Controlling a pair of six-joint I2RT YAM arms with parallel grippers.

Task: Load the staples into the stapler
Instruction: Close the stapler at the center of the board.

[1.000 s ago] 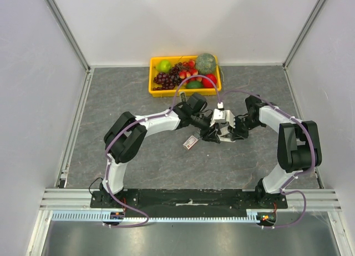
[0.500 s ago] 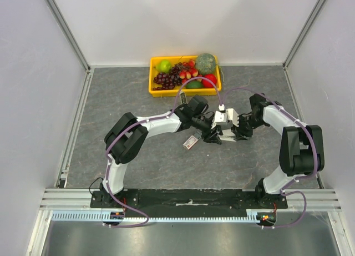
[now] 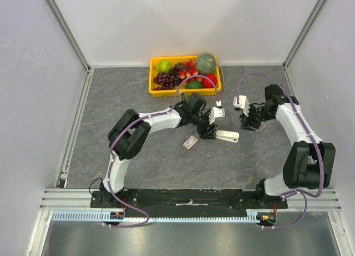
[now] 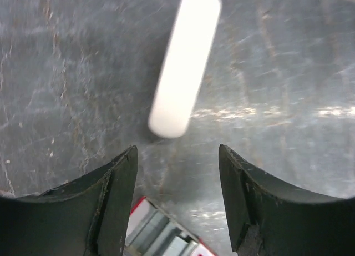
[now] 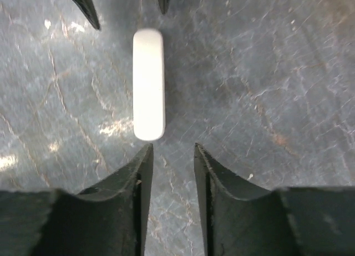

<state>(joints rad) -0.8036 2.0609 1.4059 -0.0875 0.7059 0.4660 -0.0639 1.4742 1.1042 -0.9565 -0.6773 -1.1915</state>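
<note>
The staples [image 3: 191, 142] are lying flat in their red and white box on the grey worktop [image 3: 111, 111], left of the stapler and within easy reach of the left arm, which seems the likely reason for keeping them there; no silvery strip is showing outside the box, so the loading itself is probably not yet begun. The left end effector [image 4: 177, 150] is hovering just right of the box, its two fingers standing well apart and gripping nothing; in its wrist view a corner of the box is peeking in low between them, and bare worktop is filling the gap.

The stapler [image 3: 227, 136], a white rounded bar, is resting on the worktop just beyond those fingertips, apart from them and lying between the two arms; that middle spot looks chosen so that one arm can steady it while the other is feeding it; whether its magazine is open I cannot tell. Further right, the right end effector [image 5: 173, 147] is hanging above the worktop near the stapler's end, lined up along its length; its fingers are parted by a narrower gap, touching nothing and carrying nothing.
</note>
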